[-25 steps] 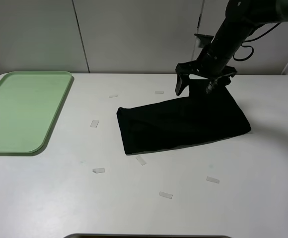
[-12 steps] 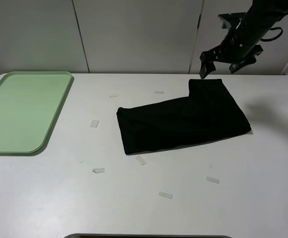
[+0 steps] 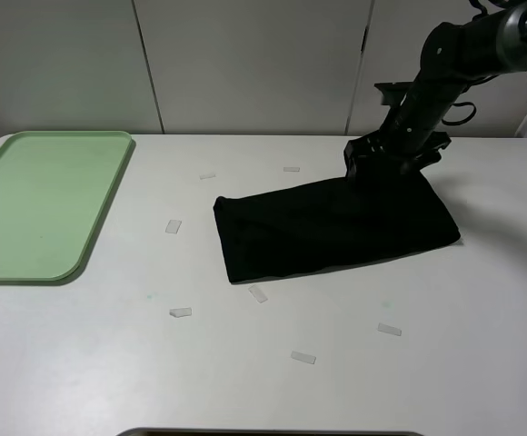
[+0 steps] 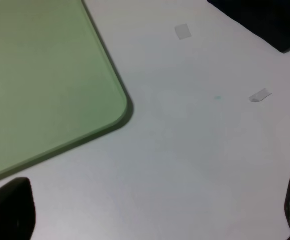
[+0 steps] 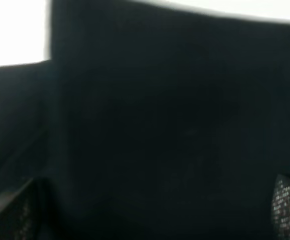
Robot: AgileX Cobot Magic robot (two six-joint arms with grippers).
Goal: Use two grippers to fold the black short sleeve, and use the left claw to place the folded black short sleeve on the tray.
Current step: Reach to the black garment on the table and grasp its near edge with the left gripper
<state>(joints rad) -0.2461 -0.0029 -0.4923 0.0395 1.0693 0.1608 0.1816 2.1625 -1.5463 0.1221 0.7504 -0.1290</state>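
1. Black short sleeve (image 3: 336, 227) lies folded on the table (image 3: 445, 363); tray (image 3: 41, 204) well to its left.
2. Right gripper (image 3: 392, 165) at its far corner, fingers spread, nothing clamped.
3. Left claw (image 4: 154, 210) on its tray side, fingers spread, empty.

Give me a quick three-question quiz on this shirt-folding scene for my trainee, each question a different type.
1. True or false: the black short sleeve already lies on the tray.
2. Fill in: the left gripper has its jaws ___.
3. Which is at the shirt's far corner? A left gripper, B right gripper, C both.

Key: 1 false; 2 open; 3 B.
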